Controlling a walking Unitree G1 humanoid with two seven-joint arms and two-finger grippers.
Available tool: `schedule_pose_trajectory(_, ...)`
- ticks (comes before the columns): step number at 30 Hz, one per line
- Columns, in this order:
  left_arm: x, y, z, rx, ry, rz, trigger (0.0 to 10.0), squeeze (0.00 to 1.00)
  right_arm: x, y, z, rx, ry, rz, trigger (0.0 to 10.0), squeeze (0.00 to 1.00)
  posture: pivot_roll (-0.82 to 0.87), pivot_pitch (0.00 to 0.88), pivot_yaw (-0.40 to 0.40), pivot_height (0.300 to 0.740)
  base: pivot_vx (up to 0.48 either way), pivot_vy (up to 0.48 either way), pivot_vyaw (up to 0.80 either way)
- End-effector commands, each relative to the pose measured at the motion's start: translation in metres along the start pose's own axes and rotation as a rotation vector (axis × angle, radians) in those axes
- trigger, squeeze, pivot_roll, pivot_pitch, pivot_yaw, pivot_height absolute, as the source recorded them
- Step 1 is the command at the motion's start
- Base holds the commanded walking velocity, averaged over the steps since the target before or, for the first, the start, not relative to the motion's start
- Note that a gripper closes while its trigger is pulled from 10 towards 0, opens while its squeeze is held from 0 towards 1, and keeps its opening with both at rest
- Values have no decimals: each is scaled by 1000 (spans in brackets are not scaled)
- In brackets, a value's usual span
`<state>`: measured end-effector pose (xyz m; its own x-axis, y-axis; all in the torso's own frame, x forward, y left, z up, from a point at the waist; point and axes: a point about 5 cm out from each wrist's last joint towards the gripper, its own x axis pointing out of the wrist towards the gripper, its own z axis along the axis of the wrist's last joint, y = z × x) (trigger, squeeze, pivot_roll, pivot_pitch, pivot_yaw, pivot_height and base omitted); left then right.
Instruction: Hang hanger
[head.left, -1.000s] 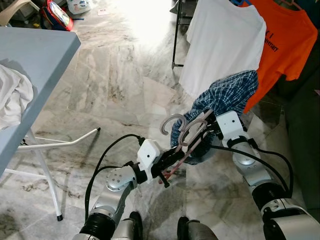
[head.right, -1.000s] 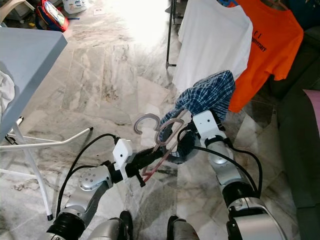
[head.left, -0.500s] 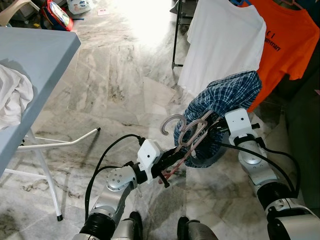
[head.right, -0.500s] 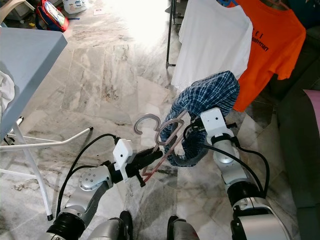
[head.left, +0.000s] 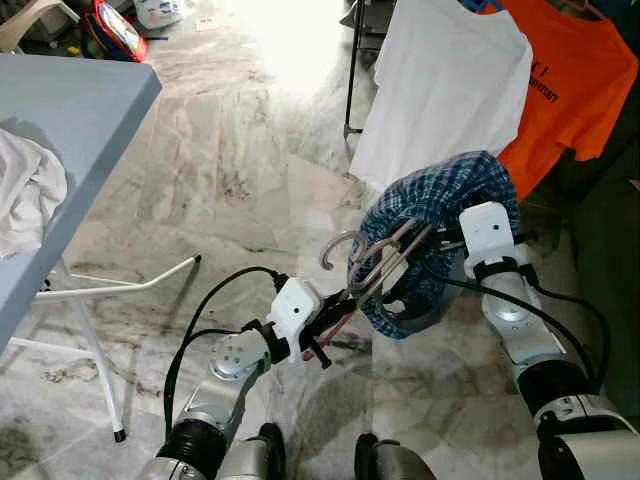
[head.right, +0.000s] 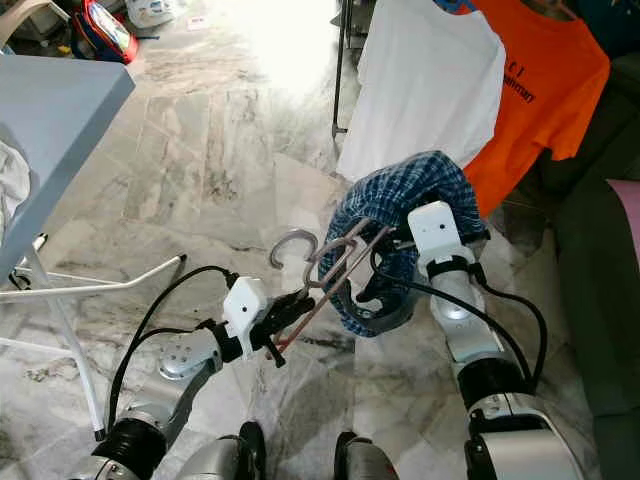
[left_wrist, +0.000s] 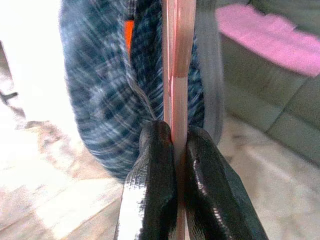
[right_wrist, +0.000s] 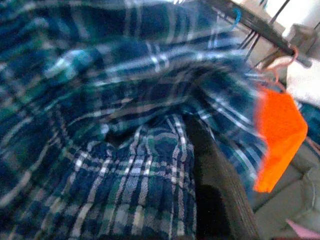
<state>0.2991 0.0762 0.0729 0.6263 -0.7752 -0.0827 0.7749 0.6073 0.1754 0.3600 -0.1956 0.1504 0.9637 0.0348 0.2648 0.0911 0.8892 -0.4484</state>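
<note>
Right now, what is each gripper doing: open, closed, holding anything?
Left gripper: closed on the pinkish plastic hanger.
Right gripper: buried in the blue plaid shorts; cannot be told.

**Cloth, plastic and polished stone**

My black fingers (left_wrist: 155, 200) look glossy and smooth, like rubbery plastic, pinching a smooth pink plastic hanger (left_wrist: 177, 75). The plaid shorts are soft woven cloth, matt. The white shirt (head.left: 445, 80) and orange shirt (head.left: 575, 90) are matt knit cloth. The floor (head.left: 220, 150) is polished veined marble, shiny. The tabletop (head.left: 60, 110) looks matt grey.
</note>
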Motion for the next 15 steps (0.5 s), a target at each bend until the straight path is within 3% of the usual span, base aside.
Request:
schedule_pose_trajectory(1, 0, 1, -5, 39, 39, 20, 0, 0, 0, -2, 7, 15, -35, -9, 0, 0, -14, 245, -8, 740, 0, 0, 0)
schedule_pose_trajectory(7, -5, 7, -16, 90, 128, 52, 0, 0, 1, -8, 19, 28, -78, -15, 0, 0, -20, 249, -6, 740, 0, 0, 0)
schedule_pose_trajectory(15, -14, -9, -30, 176, 204, -152, 0, 0, 13, -27, 22, 18, -27, -71, 0, 0, -25, 252, -7, 740, 0, 0, 0)
